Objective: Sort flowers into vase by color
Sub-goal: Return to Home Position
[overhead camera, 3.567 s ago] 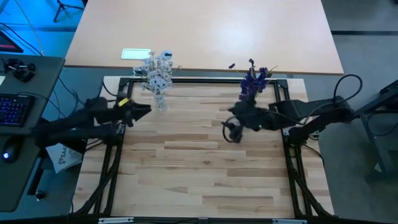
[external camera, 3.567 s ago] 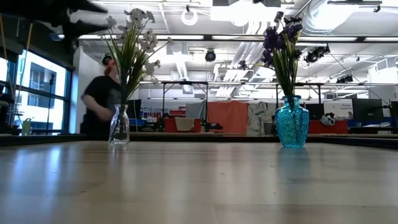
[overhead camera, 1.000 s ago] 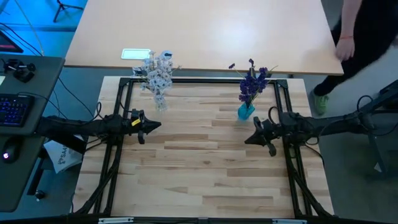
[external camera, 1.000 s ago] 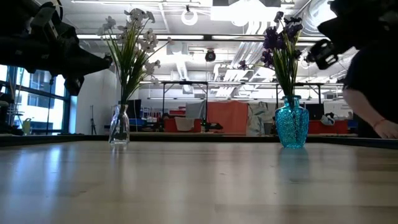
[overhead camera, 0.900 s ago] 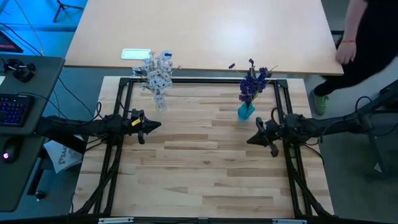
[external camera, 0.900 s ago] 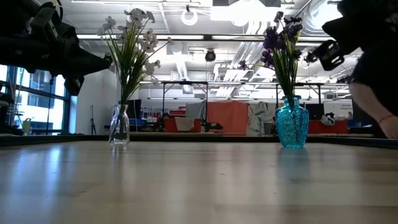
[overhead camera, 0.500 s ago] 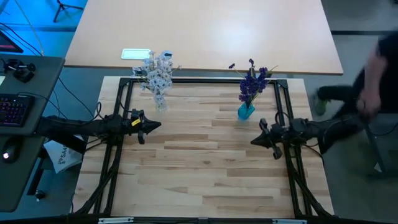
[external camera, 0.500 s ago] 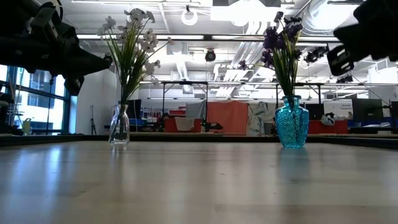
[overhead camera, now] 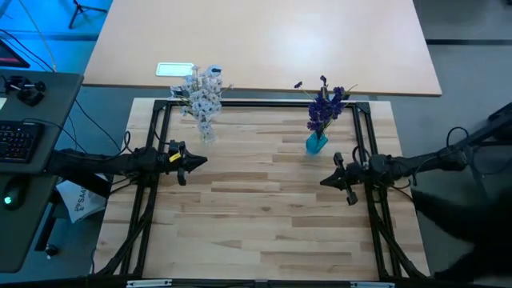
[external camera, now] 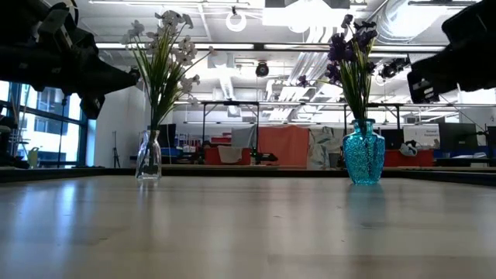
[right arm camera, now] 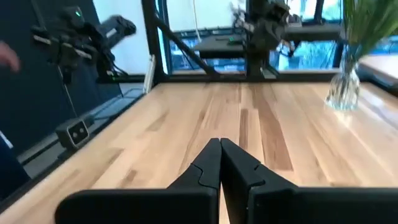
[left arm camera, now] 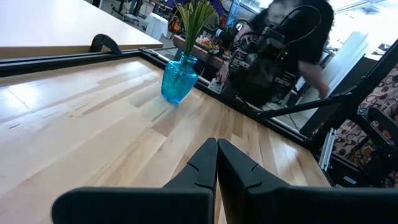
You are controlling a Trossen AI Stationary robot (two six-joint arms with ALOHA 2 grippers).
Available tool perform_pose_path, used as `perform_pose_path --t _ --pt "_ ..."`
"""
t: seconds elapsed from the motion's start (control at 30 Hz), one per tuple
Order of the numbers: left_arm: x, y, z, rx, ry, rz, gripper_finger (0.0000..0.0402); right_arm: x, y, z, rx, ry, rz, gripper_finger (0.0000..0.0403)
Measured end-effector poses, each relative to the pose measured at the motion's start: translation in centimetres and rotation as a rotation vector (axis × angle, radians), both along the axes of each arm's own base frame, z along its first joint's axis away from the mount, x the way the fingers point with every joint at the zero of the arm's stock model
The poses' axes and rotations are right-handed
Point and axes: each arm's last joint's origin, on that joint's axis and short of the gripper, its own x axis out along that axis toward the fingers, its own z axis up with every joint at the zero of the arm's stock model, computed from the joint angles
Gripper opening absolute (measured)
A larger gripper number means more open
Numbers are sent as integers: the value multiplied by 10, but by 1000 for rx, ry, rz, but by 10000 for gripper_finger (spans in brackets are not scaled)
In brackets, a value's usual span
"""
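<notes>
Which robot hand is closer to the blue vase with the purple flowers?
The right one. The right gripper hangs by the table's right side, a little way from the blue vase. The left gripper is across the table, nearer the clear vase.

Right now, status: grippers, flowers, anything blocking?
Left gripper shut, empty, left side. Right gripper shut, empty, right side. White flowers in clear vase, purple flowers in blue vase. No obstruction seen.

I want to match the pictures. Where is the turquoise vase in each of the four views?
High view: turquoise vase near the far edge of the wooden table, right of centre.
Low view: right of centre, standing on the table.
Left wrist view: farther off across the table.
Right wrist view: not in it; only the clear vase shows.
Shared landmark: the wooden table.
</notes>
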Motion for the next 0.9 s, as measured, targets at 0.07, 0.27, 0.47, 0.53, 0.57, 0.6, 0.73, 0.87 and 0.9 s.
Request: perform_pose_path --t 0.07,0.27,0.47,0.53,0.57,0.6,0.73,0.87,0.9 --pt "0 0 0 0 0 0 0 0 0 -3 13 30 -7 0" --pt "0 0 0 0 0 0 0 -1 0 -8 29 95 -10 0" --pt "0 0 0 0 0 0 0 -1 0 -8 22 96 -9 0" --pt "0 0 0 0 0 0 0 -1 0 -8 21 96 -9 0" --pt "0 0 0 0 0 0 0 -1 0 -8 22 96 -9 0" --pt "0 0 0 0 0 0 0 -1 0 -8 21 97 -10 0" --pt "0 0 0 0 0 0 0 -1 0 -8 21 97 -9 0" --pt "0 0 0 0 0 0 0 -1 0 -8 21 97 -9 0" --pt "0 0 0 0 0 0 0 -1 0 -8 21 97 -9 0"
